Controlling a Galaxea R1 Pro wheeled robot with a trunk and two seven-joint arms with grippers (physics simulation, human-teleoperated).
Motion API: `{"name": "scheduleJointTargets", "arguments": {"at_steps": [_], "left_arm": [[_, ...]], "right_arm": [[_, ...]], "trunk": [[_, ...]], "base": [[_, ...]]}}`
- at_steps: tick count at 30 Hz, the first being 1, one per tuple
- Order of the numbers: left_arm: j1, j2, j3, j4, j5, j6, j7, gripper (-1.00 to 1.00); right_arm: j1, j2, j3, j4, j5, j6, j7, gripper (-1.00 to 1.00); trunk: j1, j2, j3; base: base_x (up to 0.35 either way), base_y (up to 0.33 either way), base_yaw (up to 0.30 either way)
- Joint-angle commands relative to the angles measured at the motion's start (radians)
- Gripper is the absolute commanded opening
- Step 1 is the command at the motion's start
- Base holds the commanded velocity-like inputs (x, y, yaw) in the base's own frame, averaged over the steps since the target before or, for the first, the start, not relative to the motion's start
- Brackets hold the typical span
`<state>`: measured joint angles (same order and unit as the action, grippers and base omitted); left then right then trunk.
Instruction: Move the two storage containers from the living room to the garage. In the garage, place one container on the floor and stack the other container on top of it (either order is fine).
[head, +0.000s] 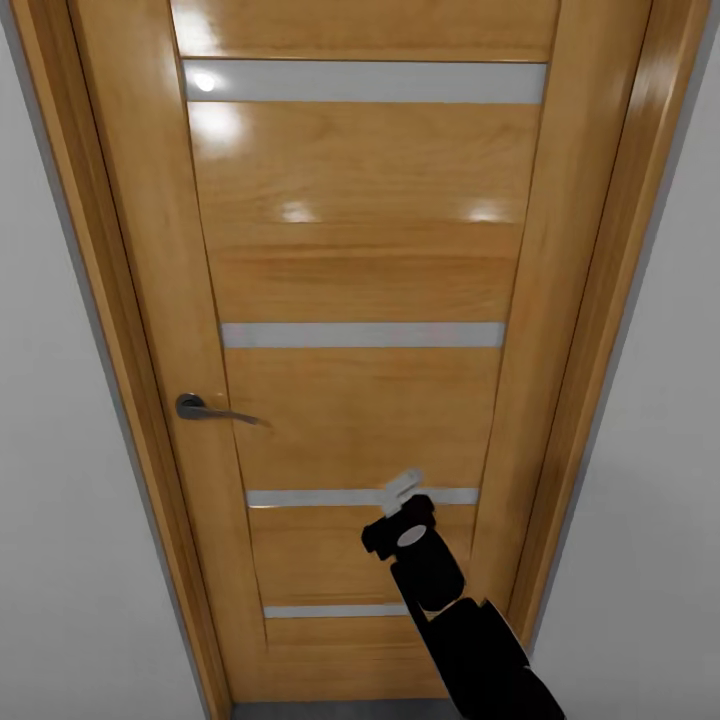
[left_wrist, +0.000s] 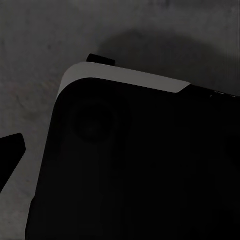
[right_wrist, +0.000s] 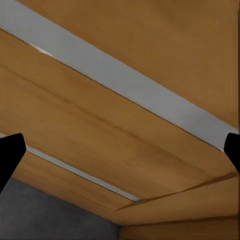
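Facing: wooden door (head: 360, 400) (shut), just ahead of right hand (head: 402, 490)
Right hand: fingers spread, empty
Left hand: state unclear

Head view looks forward and slightly down, close on a closed wooden door (head: 360, 300) with pale horizontal strips, handle (head: 205, 408) at left; right wrist view faces the same door from very near, angled, sharing two pale strips (right_wrist: 125, 85) and panels; left wrist view points down at dark concrete floor (left_wrist: 40, 40), near the robot's dark body (left_wrist: 140, 165).
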<state>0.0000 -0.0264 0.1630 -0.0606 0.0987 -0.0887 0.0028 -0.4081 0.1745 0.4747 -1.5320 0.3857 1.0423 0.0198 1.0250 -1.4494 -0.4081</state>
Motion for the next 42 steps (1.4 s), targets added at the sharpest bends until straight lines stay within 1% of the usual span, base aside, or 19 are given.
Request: {"name": "scheduleJointTargets", "arguments": {"at_steps": [1, 3, 4, 6, 9, 11, 13, 15, 20, 22, 26, 27, 29, 32, 33, 35, 36, 39, 42], "left_arm": [[0.0, 0.0, 0.0, -0.001, 0.01, -0.002, 0.0, 1.0], [0.0, -0.001, 0.0, -0.001, 0.01, -0.002, 0.0, 1.0], [0.0, -0.001, 0.0, -0.001, 0.01, -0.002, 0.0, 1.0], [0.0, -0.001, 0.0, -0.001, 0.01, -0.002, 0.0, 1.0], [0.0, -0.001, 0.0, -0.001, 0.01, -0.002, 0.0, 1.0], [0.0, -0.001, 0.0, -0.001, 0.01, -0.002, 0.0, 1.0], [0.0, -0.001, 0.0, -0.001, 0.01, -0.002, 0.0, 1.0], [0.0, -0.002, 0.0, -0.001, 0.01, -0.002, 0.0, 1.0], [0.0, -0.003, 0.0, -0.001, 0.01, -0.002, 0.0, 1.0], [0.0, -0.003, 0.0, -0.001, 0.01, -0.002, 0.0, 1.0], [0.0, -0.002, 0.0, -0.001, 0.01, -0.002, 0.0, 1.0], [0.0, -0.003, 0.0, -0.001, 0.01, -0.002, 0.0, 1.0], [0.0, -0.003, -0.001, -0.001, 0.009, -0.002, 0.0, 1.0], [0.0, -0.003, -0.001, -0.001, 0.009, -0.002, 0.0, 1.0], [0.0, -0.003, -0.001, -0.001, 0.009, -0.002, 0.0, 1.0], [0.0, -0.003, -0.001, -0.001, 0.009, -0.002, 0.0, 1.0], [0.0, -0.003, -0.001, -0.001, 0.009, -0.002, 0.0, 1.0], [0.0, -0.003, 0.0, -0.001, 0.009, -0.002, 0.0, 1.0], [0.0, -0.003, -0.002, -0.001, 0.009, -0.002, 0.0, 1.0]], "right_arm": [[-0.006, 0.0, 0.009, -0.001, 0.006, 0.005, 0.002, 1.0], [-0.017, 0.0, 0.038, -0.001, 0.008, 0.005, 0.002, 1.0], [-0.022, 0.0, 0.073, -0.002, 0.009, 0.005, 0.002, 1.0], [-0.027, 0.0, 0.119, -0.003, 0.01, 0.005, 0.0, 1.0], [-0.06, 0.0, 0.148, -0.001, 0.011, 0.005, -0.005, 1.0], [-0.103, 0.0, 0.155, 0.003, 0.01, 0.005, -0.006, 1.0], [-0.186, 0.0, 0.16, 0.008, 0.004, 0.005, -0.006, 1.0], [-0.218, 0.0, 0.16, 0.011, 0.001, 0.005, -0.005, 1.0], [-0.387, 0.0, 0.161, 0.072, -0.002, 0.005, 0.001, 1.0], [-0.404, 0.0, 0.162, 0.078, 0.005, 0.001, -0.003, 1.0], [-0.419, 0.0, 0.162, 0.084, 0.055, -0.015, -0.007, 1.0], [-0.419, 0.0, 0.162, 0.086, 0.062, -0.026, -0.007, 1.0], [-0.421, 0.0, 0.164, 0.115, 0.072, -0.116, -0.007, 1.0], [-0.421, 0.0, 0.165, 0.171, 0.078, -0.186, -0.009, 1.0], [-0.421, 0.0, 0.166, 0.24, 0.103, -0.289, -0.013, 1.0], [-0.421, 0.0, 0.166, 0.274, 0.119, -0.327, -0.016, 1.0], [-0.421, 0.0, 0.166, 0.386, 0.13, -0.401, -0.021, 1.0], [-0.421, 0.0, 0.165, 0.429, 0.127, -0.449, -0.025, 1.0], [-0.42, 0.0, 0.162, 0.427, 0.12, -0.454, -0.025, 1.0]], "trunk": [[0.0, -0.001, -0.001], [0.0, -0.001, -0.001], [0.0, -0.001, -0.001], [0.0, -0.001, -0.001], [0.0, -0.001, -0.001], [0.0, -0.001, -0.001], [0.0, -0.001, -0.001], [0.0, -0.001, -0.001], [0.0, -0.001, -0.001], [0.0, -0.001, -0.001], [0.0, -0.001, -0.001], [0.0, -0.001, -0.001], [0.0, -0.001, -0.001], [0.0, -0.001, -0.001], [0.0, -0.001, -0.001], [0.0, -0.001, -0.001], [0.0, -0.001, -0.001], [0.0, -0.001, -0.001], [0.0, -0.001, -0.001]], "base": [[0.0, 0.0, 0.0], [0.0, 0.0, 0.0], [0.0, 0.0, 0.0], [0.0, 0.0, 0.0], [0.0, 0.0, 0.0], [0.0, 0.0, 0.0], [0.0, 0.0, 0.0], [0.0, 0.0, 0.0], [0.0, 0.0, 0.0], [0.0, 0.0, 0.0], [0.0, 0.0, 0.0], [0.0, 0.0, 0.0], [0.0, 0.0, 0.0], [0.0, 0.0, 0.0], [0.0, 0.0, 0.0], [0.0, 0.0, 0.0], [0.0, 0.0, 0.0], [0.0, 0.0, 0.0], [0.0, 0.0, 0.0]]}}
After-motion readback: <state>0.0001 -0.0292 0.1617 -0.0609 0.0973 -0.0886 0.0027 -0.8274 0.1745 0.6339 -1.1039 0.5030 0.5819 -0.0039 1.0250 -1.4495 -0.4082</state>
